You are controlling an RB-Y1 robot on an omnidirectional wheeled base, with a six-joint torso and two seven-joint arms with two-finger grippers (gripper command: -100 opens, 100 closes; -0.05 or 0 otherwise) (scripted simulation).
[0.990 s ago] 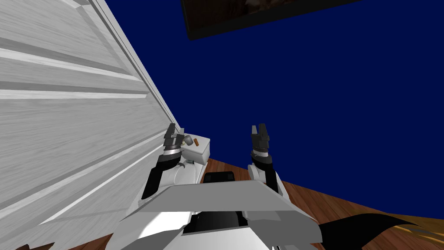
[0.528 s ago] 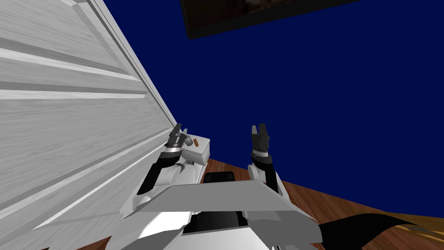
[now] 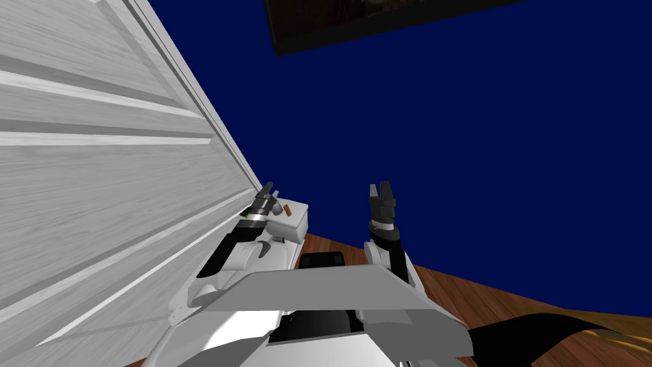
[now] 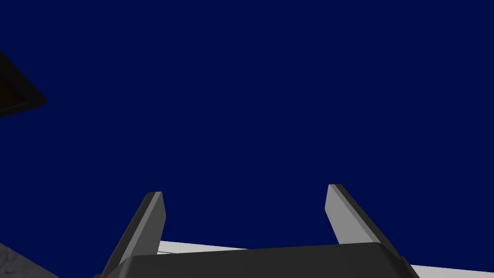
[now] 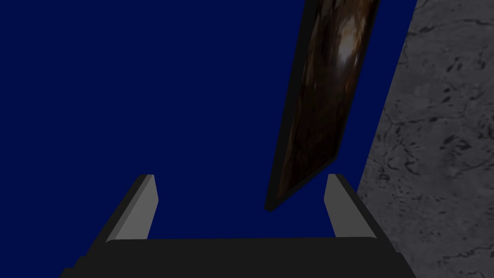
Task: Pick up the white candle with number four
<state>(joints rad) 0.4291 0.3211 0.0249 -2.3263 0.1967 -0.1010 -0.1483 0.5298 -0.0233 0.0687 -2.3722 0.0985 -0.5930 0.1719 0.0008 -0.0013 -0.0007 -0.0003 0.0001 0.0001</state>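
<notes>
By a boxy white stand point(image 3: 298, 221), left fingers point(image 4: 153, 217) spread apart; right fingers point(image 5: 144, 207) likewise spread.

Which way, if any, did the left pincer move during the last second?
Yes: the left pincer went forward and rightward, closer to the small white cabinet.

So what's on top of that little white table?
A small brown thing and a grey thing lie on the white table. The left gripper covers part of the top, hiding anything else there.
</notes>
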